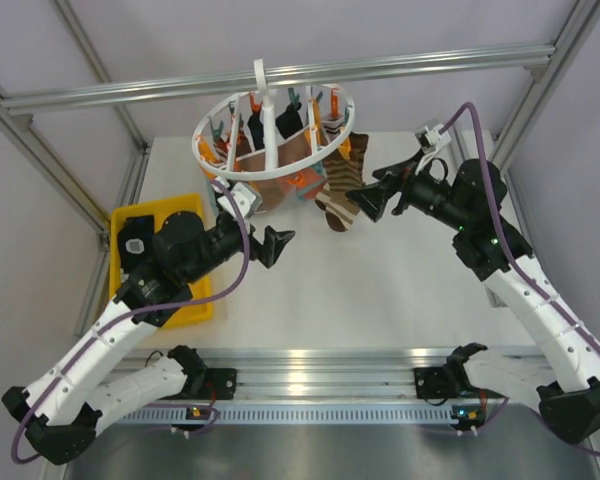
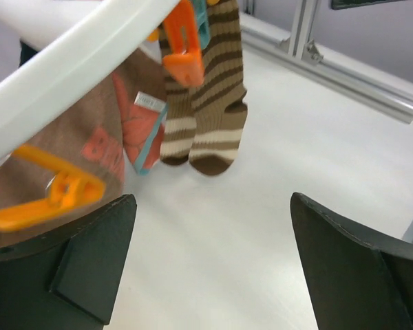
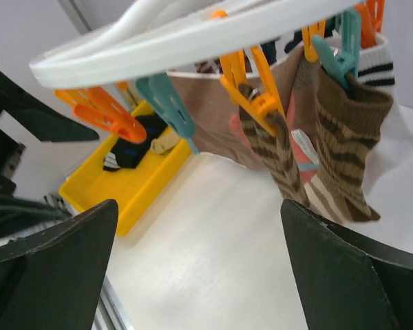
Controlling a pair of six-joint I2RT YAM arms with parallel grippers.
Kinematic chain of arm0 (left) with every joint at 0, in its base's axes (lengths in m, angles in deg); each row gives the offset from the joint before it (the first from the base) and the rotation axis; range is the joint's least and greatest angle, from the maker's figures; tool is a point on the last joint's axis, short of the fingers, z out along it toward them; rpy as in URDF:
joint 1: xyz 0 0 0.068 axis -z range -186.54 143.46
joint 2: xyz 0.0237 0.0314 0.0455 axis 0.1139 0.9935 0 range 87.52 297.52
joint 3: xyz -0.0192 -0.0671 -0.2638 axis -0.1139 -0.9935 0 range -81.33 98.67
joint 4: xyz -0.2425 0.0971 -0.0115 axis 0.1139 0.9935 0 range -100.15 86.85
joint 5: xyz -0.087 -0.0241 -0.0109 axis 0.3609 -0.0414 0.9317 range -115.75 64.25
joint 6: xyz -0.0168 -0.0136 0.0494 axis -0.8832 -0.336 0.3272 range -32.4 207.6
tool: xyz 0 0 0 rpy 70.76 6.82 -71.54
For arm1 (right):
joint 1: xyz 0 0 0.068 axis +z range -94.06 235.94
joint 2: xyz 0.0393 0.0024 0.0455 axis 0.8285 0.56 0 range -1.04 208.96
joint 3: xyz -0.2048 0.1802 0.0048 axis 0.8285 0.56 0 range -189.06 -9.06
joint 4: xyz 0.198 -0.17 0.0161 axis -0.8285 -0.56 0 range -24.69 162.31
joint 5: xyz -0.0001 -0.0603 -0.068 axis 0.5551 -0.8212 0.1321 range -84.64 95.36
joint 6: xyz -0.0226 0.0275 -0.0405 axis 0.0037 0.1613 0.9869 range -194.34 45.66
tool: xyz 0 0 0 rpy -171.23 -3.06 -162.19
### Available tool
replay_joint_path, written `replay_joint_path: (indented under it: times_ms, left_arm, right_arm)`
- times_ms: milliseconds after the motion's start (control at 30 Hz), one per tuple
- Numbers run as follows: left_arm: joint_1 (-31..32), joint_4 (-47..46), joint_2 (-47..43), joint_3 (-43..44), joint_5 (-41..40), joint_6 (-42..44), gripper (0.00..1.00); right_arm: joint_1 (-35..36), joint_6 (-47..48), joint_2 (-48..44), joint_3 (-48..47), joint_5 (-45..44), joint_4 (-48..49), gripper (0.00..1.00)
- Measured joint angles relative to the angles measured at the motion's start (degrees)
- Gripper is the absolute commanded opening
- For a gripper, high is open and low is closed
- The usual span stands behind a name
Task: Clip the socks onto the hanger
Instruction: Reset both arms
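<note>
step: between socks I'd say. A few socks (image 1: 342, 185) are already pegged on the hanger (image 1: 269, 135), which hangs off the rail (image 1: 380, 68) over the far tabletop (image 1: 380, 290)
left fingers (image 1: 279, 246): wide open, nothing in them, just under the ring
right fingers (image 1: 371, 200): same deal, open and empty, next to the striped sock (image 3: 344, 148)
next: probably fetch the black sock (image 3: 127, 150) from the tray (image 3: 134, 191), lift it to a free clip (image 3: 168, 103), other arm pinching it open
writing: orange letters on the brown sock (image 2: 89, 148), too cut off to read; tag (image 2: 146, 102) unreadable
</note>
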Motion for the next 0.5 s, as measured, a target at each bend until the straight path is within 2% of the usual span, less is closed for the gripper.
replay_joint_path:
  times_ms: [233,367,500]
  left_arm:
    - [-5.5,21.3,1.1,10.1,0.1,-1.0,0.98]
    - [-12.2,31.7,1.3,10.2,1.9,-1.4,0.98]
    - [-18.6,38.5,-1.8,7.5,2.9,-1.4,0.98]
  right_arm:
    - [-1.1,4.3,-8.4,5.8,-2.6,-9.4,1.00]
    - [-4.5,7.0,-13.9,7.6,-3.5,-15.5,1.00]
    - [-5.7,8.9,-18.6,9.3,-3.5,-17.7,1.00]
